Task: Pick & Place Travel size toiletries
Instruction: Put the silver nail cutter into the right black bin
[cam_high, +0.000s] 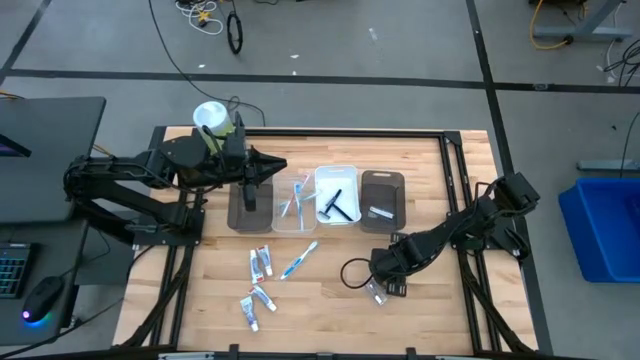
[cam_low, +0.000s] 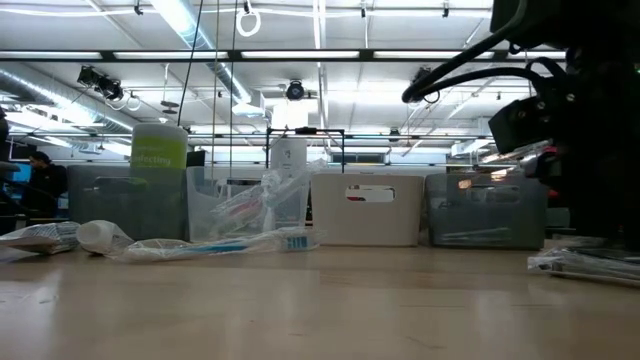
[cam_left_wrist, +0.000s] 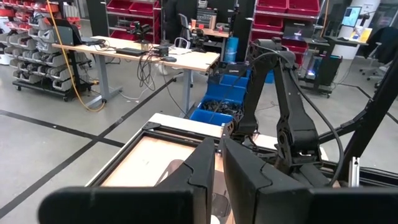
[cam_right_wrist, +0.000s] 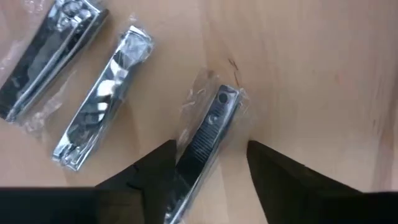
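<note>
Right gripper (cam_right_wrist: 208, 163) stood low over the table's front right, its fingers parted astride a silvery, plastic-wrapped nail clipper (cam_right_wrist: 208, 134), not yet clamped; you appeared to be lining up a lengthwise grasp. Left gripper (cam_left_wrist: 217, 165), closed and empty, waited over the trays.

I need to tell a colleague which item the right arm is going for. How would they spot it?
Start at the right arm's tool, low over the wooden table near its front right part. Three silvery nail clippers in clear wrappers lie there. The target clipper lies between the tool's two open dark fingers; the other two clippers lie off to one side, outside them.
</note>
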